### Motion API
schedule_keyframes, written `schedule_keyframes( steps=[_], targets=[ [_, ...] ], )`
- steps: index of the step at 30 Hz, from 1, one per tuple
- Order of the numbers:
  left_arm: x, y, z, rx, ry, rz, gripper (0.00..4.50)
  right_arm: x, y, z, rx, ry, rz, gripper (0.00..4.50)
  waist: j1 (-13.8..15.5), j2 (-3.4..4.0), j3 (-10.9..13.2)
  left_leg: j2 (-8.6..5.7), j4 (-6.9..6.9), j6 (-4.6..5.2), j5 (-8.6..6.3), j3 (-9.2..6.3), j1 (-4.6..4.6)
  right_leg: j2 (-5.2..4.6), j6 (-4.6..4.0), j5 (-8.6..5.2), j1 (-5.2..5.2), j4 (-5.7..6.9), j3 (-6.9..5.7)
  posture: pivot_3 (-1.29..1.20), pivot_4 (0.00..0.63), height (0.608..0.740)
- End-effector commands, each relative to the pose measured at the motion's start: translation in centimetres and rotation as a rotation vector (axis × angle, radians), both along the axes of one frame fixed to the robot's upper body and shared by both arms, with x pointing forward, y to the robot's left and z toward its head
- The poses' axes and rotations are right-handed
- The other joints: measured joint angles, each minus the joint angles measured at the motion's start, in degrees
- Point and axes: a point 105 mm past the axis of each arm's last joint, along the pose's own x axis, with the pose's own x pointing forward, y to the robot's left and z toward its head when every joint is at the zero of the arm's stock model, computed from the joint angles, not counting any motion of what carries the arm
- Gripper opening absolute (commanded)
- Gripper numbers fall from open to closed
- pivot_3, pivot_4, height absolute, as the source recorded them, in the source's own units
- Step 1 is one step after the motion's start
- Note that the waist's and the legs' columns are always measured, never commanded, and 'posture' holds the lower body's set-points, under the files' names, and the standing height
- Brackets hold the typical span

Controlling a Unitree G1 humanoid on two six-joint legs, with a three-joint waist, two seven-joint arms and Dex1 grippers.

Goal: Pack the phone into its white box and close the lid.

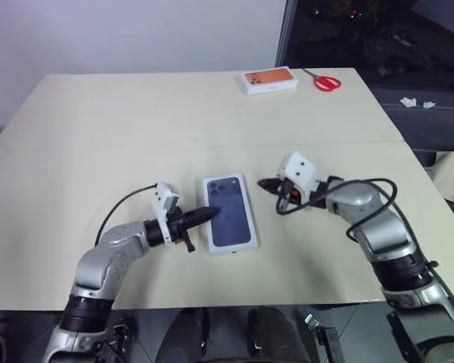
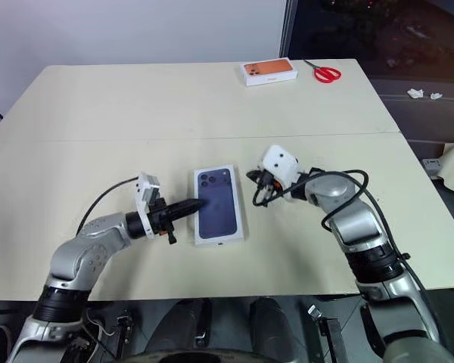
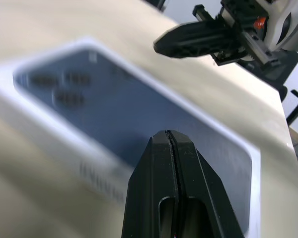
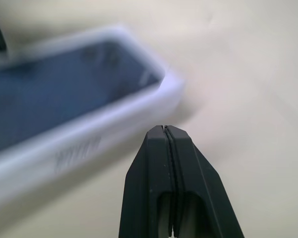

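The lid (image 1: 230,212), white card with a smooth dark-blue phone back printed on top, sits squarely down over the white box, so packing reads as complete, the phone presumably sealed inside. It lies between both tools: the left tool (image 1: 209,214), fingers pressed shut and empty, tip over its near edge; the right tool (image 1: 266,184), likewise shut, just beside its far corner. The matte cream surface (image 1: 136,113) lies beneath.

Lid (image 1: 229,212) smooth white card; table (image 1: 136,113) matt cream; fingers (image 3: 176,193) black plastic.
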Motion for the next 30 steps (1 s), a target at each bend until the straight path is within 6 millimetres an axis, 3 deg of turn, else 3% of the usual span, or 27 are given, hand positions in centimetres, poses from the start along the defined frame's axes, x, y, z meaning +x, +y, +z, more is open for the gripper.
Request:
schedule_keyframes(
  steps=[1,4,7,10,12,14,20,23,25,26,27,30],
  targets=[
    [1.7,0.5,1.2,0.005,-0.073,0.079,0.0,-0.5,2.4,1.8,0.074,-0.038,0.056,0.03,-0.07,0.0,0.0,0.0,0.0,0.0,0.0,0.0,0.0,0.02,0.0,0.0,0.0,0.0,0.0,0.0,0.15,0.74],
    [2.4,0.5,0.7,0.02,-0.064,0.108,0.0,-0.7,3.7,1.2,0.104,-0.016,0.06,0.03,-0.11,0.01,0.0,-0.01,-0.01,0.0,0.0,0.02,0.0,0.02,0.0,0.0,-0.01,-0.01,0.01,0.0,0.15,0.74],
    [2.1,0.3,-0.3,0.051,-0.064,0.095,0.0,-1.2,4.3,-0.8,0.049,-0.009,0.063,0.03,-0.05,0.0,-0.01,-0.03,0.01,-0.01,0.01,0.03,-0.01,0.02,0.0,0.0,-0.03,0.02,0.02,0.0,0.15,0.74],
    [1.1,-0.1,-1.4,0.058,-0.028,0.059,0.0,-2.4,3.7,-3.7,-0.08,0.014,0.091,0.03,0.08,0.0,-0.01,-0.05,0.01,0.0,0.01,0.03,-0.01,-0.01,0.0,0.0,-0.03,0.03,0.02,0.0,0.15,0.74],
    [-0.5,-0.8,-2.1,0.04,0.035,-0.015,0.0,-4.6,2.4,-6.1,-0.139,0.138,0.145,0.03,0.08,0.04,-0.04,-0.08,0.02,0.0,0.0,0.03,-0.01,-0.04,0.0,0.0,-0.02,0.03,0.02,0.0,0.15,0.74],
    [-1.4,-1.1,-2.3,0.036,0.061,-0.055,0.0,-6.0,1.3,-7.0,-0.166,0.203,0.174,0.03,0.1,0.02,-0.07,-0.08,0.02,0.03,-0.01,-0.01,0.07,-0.06,0.01,0.0,0.13,-0.04,0.0,0.0,0.15,0.74],
    [-2.4,0.3,-2.7,0.069,0.085,-0.077,0.0,-8.3,0.6,-5.9,-0.099,0.291,0.245,0.03,0.01,0.0,-0.09,-0.01,-0.11,0.1,-0.07,-0.09,0.62,-0.04,0.01,-0.03,0.82,-0.33,-0.09,0.0,0.15,0.74],
    [-2.4,1.3,-2.8,0.107,0.066,-0.063,0.0,-7.8,0.7,-4.7,-0.036,0.278,0.231,0.03,-0.08,0.01,-0.09,0.01,-0.13,0.11,-0.08,-0.09,0.6,-0.04,0.01,-0.03,0.78,-0.35,-0.08,0.0,0.15,0.74],
    [-1.0,2.6,-2.2,0.11,0.041,0.026,0.0,-6.3,0.8,-2.7,0.06,0.25,0.181,0.03,-0.05,0.0,-0.07,0.02,-0.13,0.11,-0.08,-0.09,0.59,-0.04,0.01,-0.03,0.77,-0.35,-0.08,0.0,0.15,0.74],
    [-0.4,3.3,-1.5,0.108,0.023,0.059,0.26,-5.5,0.7,-1.6,0.114,0.246,0.157,0.0,-0.08,0.01,-0.06,0.03,-0.12,0.11,-0.08,-0.09,0.55,-0.04,0.01,-0.03,0.73,-0.34,-0.08,0.0,0.15,0.74],
    [0.0,3.9,-0.9,0.107,0.007,0.077,0.56,-4.7,0.5,-0.8,0.148,0.242,0.129,0.26,-0.07,0.02,-0.05,0.03,-0.11,0.11,-0.08,-0.09,0.5,-0.04,0.01,-0.02,0.67,-0.34,-0.08,0.0,0.15,0.74],
    [1.1,5.9,1.3,0.11,-0.055,0.124,1.83,-3.2,-0.6,0.5,0.123,0.185,0.092,1.41,0.1,0.01,-0.04,0.04,-0.04,0.1,-0.07,-0.09,0.2,-0.02,0.02,-0.01,0.36,-0.27,-0.09,0.0,0.15,0.74]
  ],
)
